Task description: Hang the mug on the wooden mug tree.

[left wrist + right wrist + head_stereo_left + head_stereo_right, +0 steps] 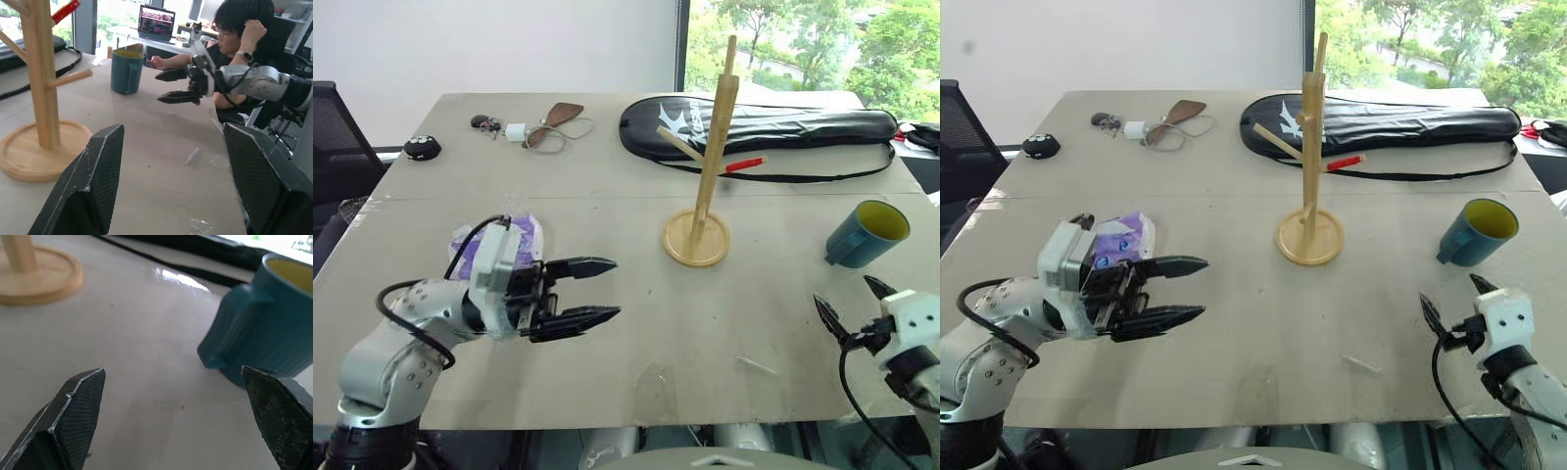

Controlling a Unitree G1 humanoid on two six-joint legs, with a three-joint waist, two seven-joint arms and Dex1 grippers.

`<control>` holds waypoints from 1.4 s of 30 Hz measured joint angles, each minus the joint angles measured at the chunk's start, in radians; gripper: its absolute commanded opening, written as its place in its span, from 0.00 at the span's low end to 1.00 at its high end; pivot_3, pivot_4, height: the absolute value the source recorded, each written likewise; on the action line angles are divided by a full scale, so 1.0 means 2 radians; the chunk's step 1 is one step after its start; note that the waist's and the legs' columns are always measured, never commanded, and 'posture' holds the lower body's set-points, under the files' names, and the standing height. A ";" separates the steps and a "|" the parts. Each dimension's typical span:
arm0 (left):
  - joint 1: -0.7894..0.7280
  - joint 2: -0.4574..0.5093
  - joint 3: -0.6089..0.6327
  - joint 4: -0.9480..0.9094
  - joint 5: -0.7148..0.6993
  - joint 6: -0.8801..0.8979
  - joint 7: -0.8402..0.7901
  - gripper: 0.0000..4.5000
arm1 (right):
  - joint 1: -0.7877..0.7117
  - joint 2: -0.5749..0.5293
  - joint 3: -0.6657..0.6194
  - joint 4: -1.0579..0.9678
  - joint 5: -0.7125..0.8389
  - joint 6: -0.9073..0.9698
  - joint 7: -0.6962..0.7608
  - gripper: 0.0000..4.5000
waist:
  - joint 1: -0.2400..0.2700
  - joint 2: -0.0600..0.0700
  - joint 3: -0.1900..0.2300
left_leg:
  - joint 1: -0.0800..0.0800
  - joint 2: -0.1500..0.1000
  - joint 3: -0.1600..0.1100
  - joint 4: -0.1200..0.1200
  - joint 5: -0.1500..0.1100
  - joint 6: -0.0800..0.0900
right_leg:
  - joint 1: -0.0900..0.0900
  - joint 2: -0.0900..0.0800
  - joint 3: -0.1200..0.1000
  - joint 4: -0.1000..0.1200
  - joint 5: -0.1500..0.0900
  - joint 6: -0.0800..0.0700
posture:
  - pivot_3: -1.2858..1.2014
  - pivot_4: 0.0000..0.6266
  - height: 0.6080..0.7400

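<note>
Teal ribbed mug [867,235], yellow inside, stands upright near the table's [607,186] right edge; right gripper [855,305] fingers apart beside it; left gripper [587,291] fingers apart, empty.

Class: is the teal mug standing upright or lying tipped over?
Upright: the mug stands on its base on the table, yellow inside facing up.

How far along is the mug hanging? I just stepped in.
Nothing is done yet: the mug stands on the table, apart from the wooden mug tree. In hand: the open right gripper sits just short of the mug. Left: grasping, lifting, hooking its handle on a peg.
</note>
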 measured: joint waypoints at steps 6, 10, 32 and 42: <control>0.009 0.002 0.000 -0.025 0.000 -0.006 0.018 0.73 | -0.043 -0.021 0.001 0.046 0.018 0.039 0.019 1.00 | 0.000 0.000 0.000 | 0.000 0.000 0.000 0.000 0.000 0.000 | 0.000 0.000 0.000 0.000 0.000 0.000 | 0.52 0.24 1.00; 0.012 0.002 -0.002 -0.054 -0.005 -0.005 0.041 0.73 | -0.074 -0.023 0.004 0.068 0.025 0.039 0.027 1.00 | -0.001 0.000 0.000 | 0.000 0.000 0.001 -0.001 0.000 0.000 | 0.000 0.000 0.001 0.000 0.000 0.000 | 0.52 0.24 1.00; 0.038 0.012 -0.002 -0.131 -0.044 0.008 0.143 0.74 | -0.164 -0.022 0.035 0.119 0.040 0.058 0.027 0.26 | 0.000 0.001 0.001 | 0.000 0.000 0.001 -0.001 0.000 0.000 | 0.000 0.000 0.001 0.000 0.000 0.000 | 0.52 0.24 1.00; 0.052 -0.009 -0.001 -0.141 -0.051 -0.002 0.178 0.74 | -0.166 -0.042 0.034 0.085 0.058 0.090 0.029 0.01 | 0.000 0.002 0.002 | 0.000 0.000 0.001 -0.001 0.000 0.000 | 0.000 0.000 0.001 -0.001 0.000 0.000 | 0.52 0.24 1.00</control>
